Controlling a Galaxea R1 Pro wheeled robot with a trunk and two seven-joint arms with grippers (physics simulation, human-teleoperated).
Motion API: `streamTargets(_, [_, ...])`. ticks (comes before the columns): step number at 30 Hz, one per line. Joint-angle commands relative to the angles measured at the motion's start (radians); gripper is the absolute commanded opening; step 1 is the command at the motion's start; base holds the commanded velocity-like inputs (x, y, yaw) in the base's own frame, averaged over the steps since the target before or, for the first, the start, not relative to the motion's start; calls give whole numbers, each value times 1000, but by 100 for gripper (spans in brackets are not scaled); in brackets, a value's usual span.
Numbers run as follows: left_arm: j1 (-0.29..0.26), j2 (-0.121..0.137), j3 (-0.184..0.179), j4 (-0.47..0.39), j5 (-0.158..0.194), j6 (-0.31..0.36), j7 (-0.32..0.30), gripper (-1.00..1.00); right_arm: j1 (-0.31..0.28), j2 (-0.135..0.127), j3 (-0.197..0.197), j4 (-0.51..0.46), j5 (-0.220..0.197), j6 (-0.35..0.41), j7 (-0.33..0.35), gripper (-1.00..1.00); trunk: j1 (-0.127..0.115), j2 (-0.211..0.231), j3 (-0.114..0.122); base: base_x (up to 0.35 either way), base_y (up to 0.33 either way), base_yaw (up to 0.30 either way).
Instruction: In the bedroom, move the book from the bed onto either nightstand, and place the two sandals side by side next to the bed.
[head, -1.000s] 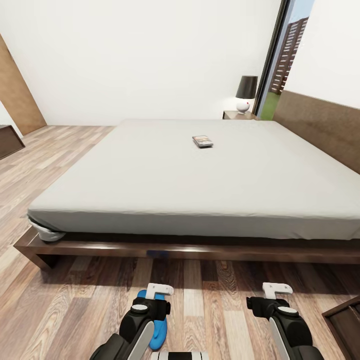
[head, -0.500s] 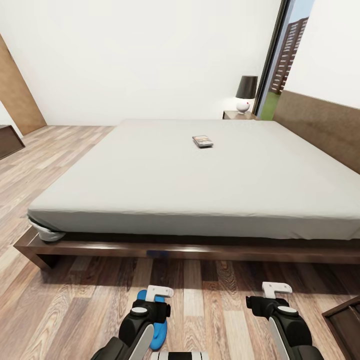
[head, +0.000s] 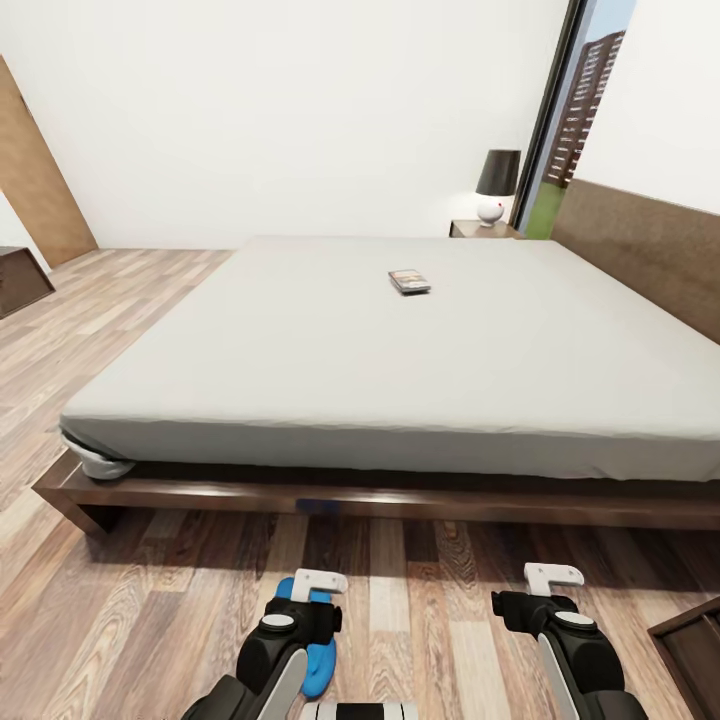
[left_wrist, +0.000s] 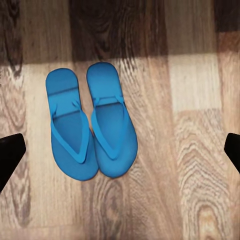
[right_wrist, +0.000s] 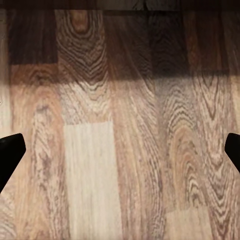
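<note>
Blue sandals (left_wrist: 92, 130) (soles touching) lie beside the bed (head: 380, 498) frame edge.

The two sandals (left_wrist: 90, 127) are bright blue all over, soles and thong straps alike. The floor (right_wrist: 120, 150) beneath them is wood plank in mixed browns, pale tan boards beside dark ones, with strong swirling grain. The bed (head: 350, 500) has a dark brown frame and a plain off-white mattress. The book (head: 409, 282) on it is dark. At the far right, a lamp (head: 495, 185) has a black shade and white base. The walls (head: 300, 100) are white.
</note>
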Motion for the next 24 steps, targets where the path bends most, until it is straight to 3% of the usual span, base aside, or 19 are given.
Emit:
streamTargets(1, [-1,0,-2,-1,10,2,10,100,0,0,0,-1,0,5,-2,100,0,0,-1,0,0,101])
streamTargets(24, [5,0,-2,-43,10,2,11,100,0,-3,1,-2,0,4,-1,100,0,0,-18,0,0,138])
